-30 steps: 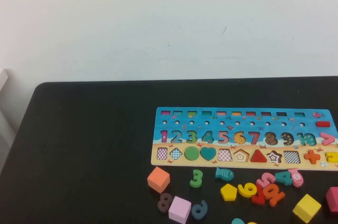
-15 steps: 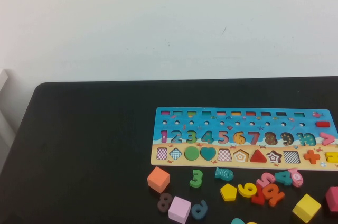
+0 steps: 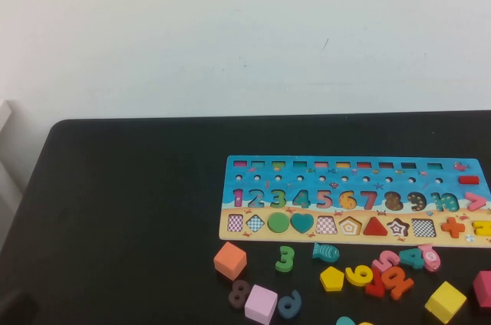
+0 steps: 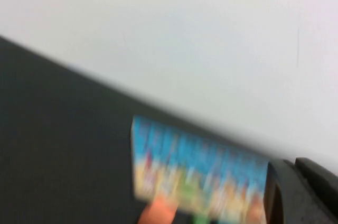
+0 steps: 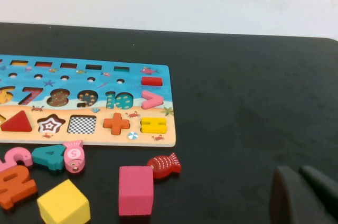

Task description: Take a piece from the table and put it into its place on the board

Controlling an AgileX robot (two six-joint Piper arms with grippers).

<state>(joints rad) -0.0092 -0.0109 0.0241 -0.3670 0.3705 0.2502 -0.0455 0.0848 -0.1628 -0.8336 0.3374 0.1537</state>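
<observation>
The piece (image 3: 331,278) is seen flat on the table (image 3: 123,202), just below the board (image 3: 353,201). The left gripper (image 4: 301,189) is pressed together at the table's left; the right gripper (image 5: 305,195) looks closed, right of the board.

Left of the long blue-and-sandy puzzle board (image 3: 353,201), the matte black table (image 3: 115,210) lies bare and open. Along the board's near edge, loose pieces crowd together: yellow pentagon block (image 3: 331,278), orange cube (image 3: 230,260), yellow cube (image 3: 446,301).
</observation>
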